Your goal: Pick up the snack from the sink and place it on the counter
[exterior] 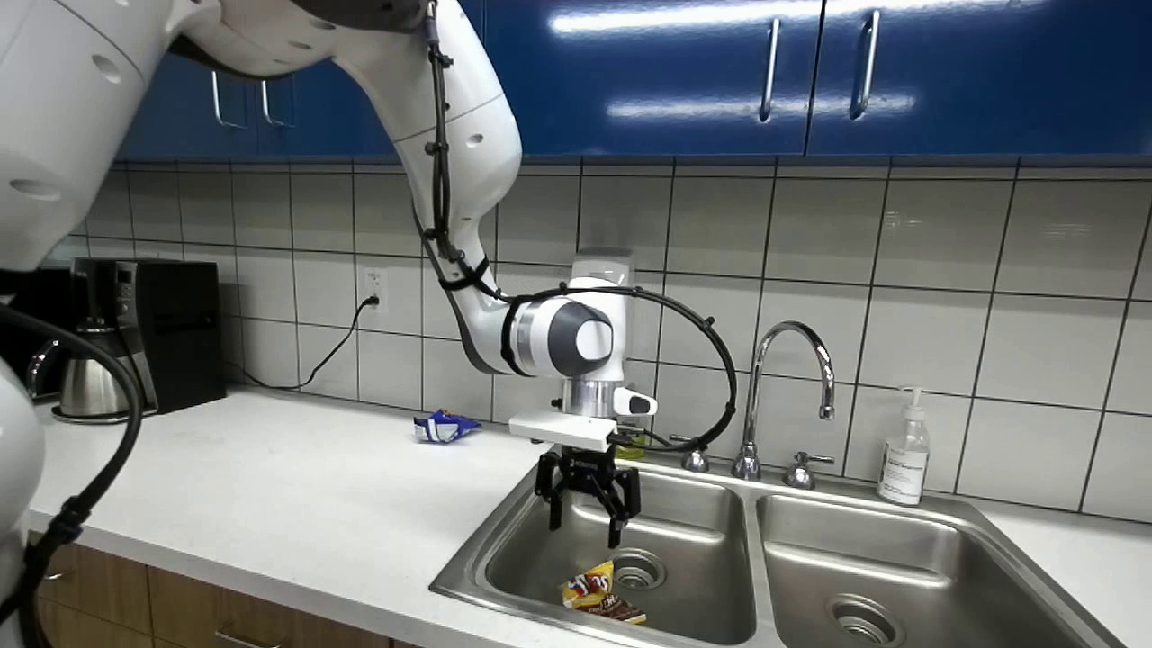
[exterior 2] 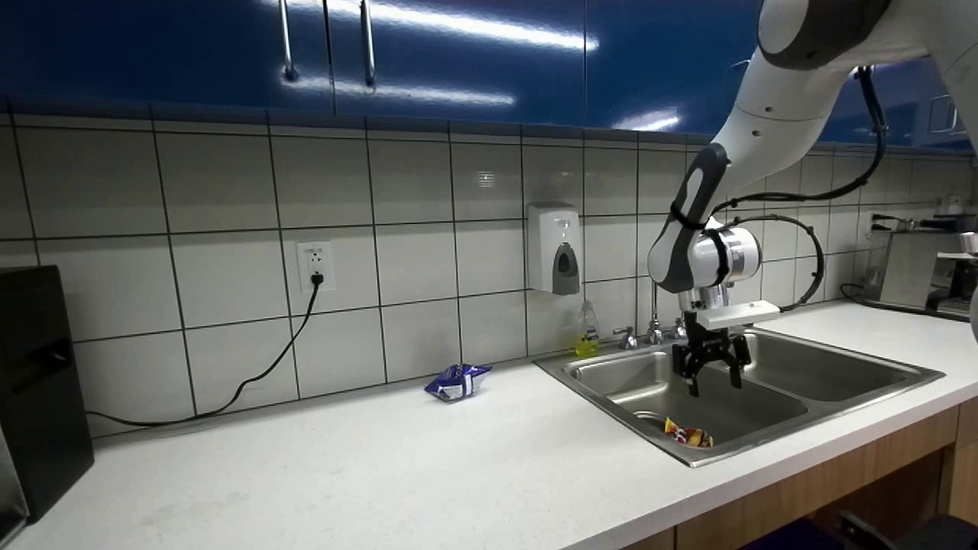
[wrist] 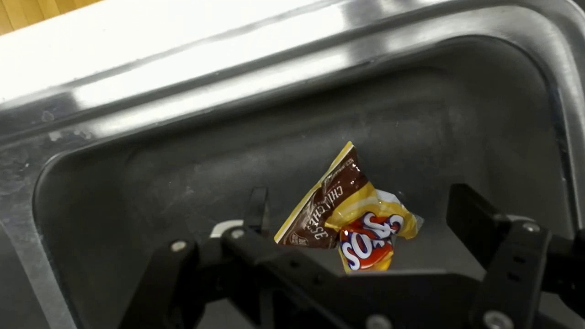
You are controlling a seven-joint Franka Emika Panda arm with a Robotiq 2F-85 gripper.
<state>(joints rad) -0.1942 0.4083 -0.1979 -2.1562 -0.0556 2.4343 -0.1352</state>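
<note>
Hanging with jaws apart, angular black gripper (exterior: 585, 533); below, crinkled glossy snack (wrist: 354, 212) in round-cornered steel sink (exterior: 489, 540).

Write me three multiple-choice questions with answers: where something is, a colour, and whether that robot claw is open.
1. Where is the yellow-and-brown snack?
A. Inside a cabinet
B. In the sink
C. On the floor

2. What is the main colour of the packet on the counter?
A. Green
B. Red
C. Blue

3. How does the gripper stand?
A. Open, holding nothing
B. Shut on the snack
C. Shut on the faucet

1: B, where all three views show it.
2: C, blue with pale patches in both exterior views.
3: A, its jaws spread apart above the snack, nothing gripped.
</note>
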